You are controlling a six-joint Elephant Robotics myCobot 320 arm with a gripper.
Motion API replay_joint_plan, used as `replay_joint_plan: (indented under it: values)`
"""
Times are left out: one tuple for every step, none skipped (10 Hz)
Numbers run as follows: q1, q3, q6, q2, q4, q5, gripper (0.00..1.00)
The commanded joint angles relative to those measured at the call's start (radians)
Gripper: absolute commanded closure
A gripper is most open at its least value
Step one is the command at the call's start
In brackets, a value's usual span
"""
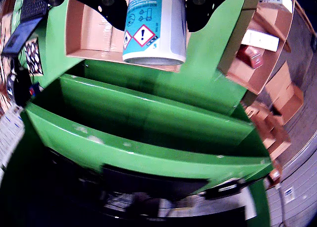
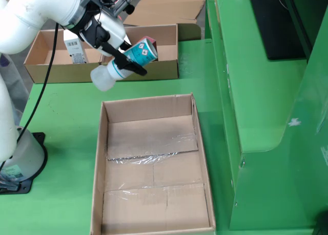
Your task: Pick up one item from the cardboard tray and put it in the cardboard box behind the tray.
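The gripper [image 2: 124, 64] is closed on 1 spray can [image 2: 134, 58], its dark fingers pressing opposite sides of the body just below the white cap. In the fixed view the can hangs tilted, cap end low and toward the left, above the green table [image 2: 66, 117] between the shallow cardboard box [image 2: 169, 65] at the back and the larger cardboard tray [image 2: 154, 168] in the foreground. The can touches neither. The tray holds no items; only a loose sheet of clear film [image 2: 154, 152] lies across its floor. At least 1 white carton [image 2: 74, 49] sits in the box. In the wrist view the can fills the top centre, hazard label facing the camera, with green panels and a box corner beneath. The step in hand appears to be transport to the box. To execute it well, the arm should travel with the can high enough to clear the near box wall, stop over the box's middle, then descend before opening. A low release limits rolling, as the cylindrical can is likely to roll once freed.
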Motion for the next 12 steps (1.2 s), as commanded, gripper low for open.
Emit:
replay_joint_plan:
  values:
    - [0.146,-0.046,0.005,0.07,0.004,-0.037,1.0]
    - [0.146,-0.046,0.005,0.07,0.004,-0.037,1.0]
    - [0.193,-0.093,0.009,0.089,0.018,-0.047,1.0]
    - [0.268,-0.168,0.021,0.131,0.033,-0.071,1.0]
    - [0.333,-0.247,0.041,0.187,0.036,-0.092,1.0]
    - [0.408,-0.283,0.054,0.213,0.019,-0.111,1.0]
    - [0.467,-0.325,0.061,0.243,0.016,-0.121,1.0]
    - [0.467,-0.325,0.061,0.243,0.016,-0.121,1.0]
    - [0.525,-0.353,0.072,0.258,0.011,-0.13,1.0]
    - [0.613,-0.374,0.101,0.276,-0.015,-0.152,1.0]
    - [0.683,-0.354,0.117,0.252,-0.032,-0.163,1.0]
    - [0.761,-0.375,0.145,0.257,-0.043,-0.178,1.0]
